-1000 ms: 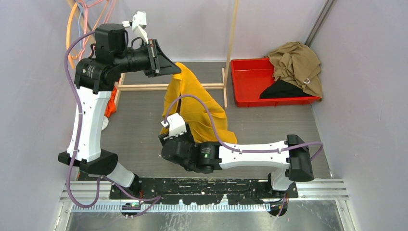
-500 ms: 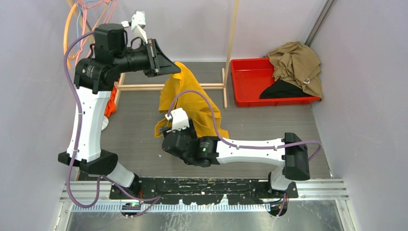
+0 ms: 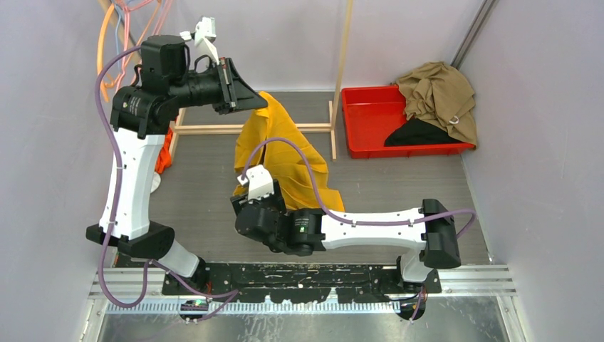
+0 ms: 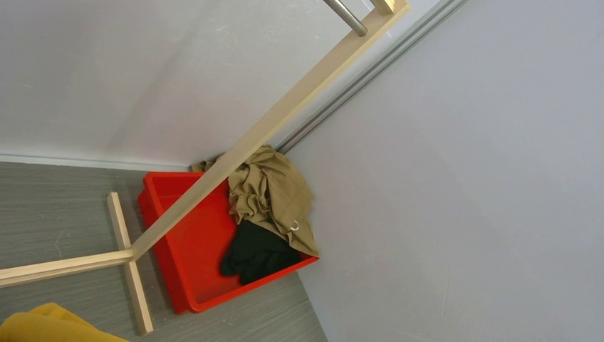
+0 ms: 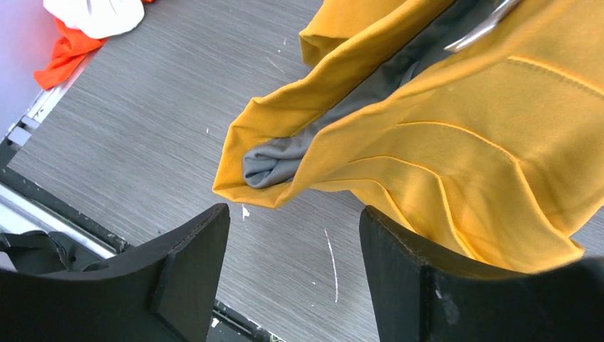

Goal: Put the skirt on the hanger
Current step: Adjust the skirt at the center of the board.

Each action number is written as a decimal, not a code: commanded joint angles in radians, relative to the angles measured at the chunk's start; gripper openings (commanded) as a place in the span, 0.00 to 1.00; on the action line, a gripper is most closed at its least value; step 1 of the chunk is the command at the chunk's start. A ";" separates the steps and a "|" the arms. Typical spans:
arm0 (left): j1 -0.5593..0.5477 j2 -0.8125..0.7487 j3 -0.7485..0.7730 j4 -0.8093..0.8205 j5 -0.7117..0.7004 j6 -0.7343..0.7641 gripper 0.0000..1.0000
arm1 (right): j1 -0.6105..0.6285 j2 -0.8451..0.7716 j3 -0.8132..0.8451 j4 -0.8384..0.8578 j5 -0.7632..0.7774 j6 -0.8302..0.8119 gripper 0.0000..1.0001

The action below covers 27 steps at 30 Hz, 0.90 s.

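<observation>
The yellow skirt (image 3: 285, 153) hangs in the air from my raised left gripper (image 3: 251, 102), its lower part hanging free above the floor. The left fingers are hidden behind the gripper body and do not show in the left wrist view, where only a bit of yellow cloth (image 4: 44, 324) appears. My right gripper (image 5: 293, 239) is open and empty, well above the floor, just below the skirt's folded lower corner (image 5: 278, 160) with its grey lining. A thin metal piece (image 5: 484, 25) shows inside the skirt. Coloured hangers (image 3: 117, 18) hang at the far left.
A wooden rack (image 3: 335, 85) stands behind the skirt. A red bin (image 3: 367, 117) at the back right holds a tan garment (image 3: 438, 92) and a black one (image 3: 420, 134). Orange and white cloths (image 5: 85, 21) lie at the left wall.
Half a second ago the skirt's lower corner was pulled out left by my right wrist; now it has swung back and the right gripper sits open beneath it. The left arm has not moved.
</observation>
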 commanded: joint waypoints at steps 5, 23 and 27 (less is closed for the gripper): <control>-0.002 -0.028 0.012 0.117 0.026 0.014 0.06 | -0.047 0.076 0.150 -0.017 0.071 0.044 0.74; -0.002 -0.038 0.017 0.102 0.019 0.022 0.06 | -0.079 0.133 0.131 -0.177 0.065 0.140 0.30; 0.012 -0.032 0.042 0.068 -0.018 0.045 0.06 | -0.086 0.038 0.083 -0.245 0.101 0.132 0.02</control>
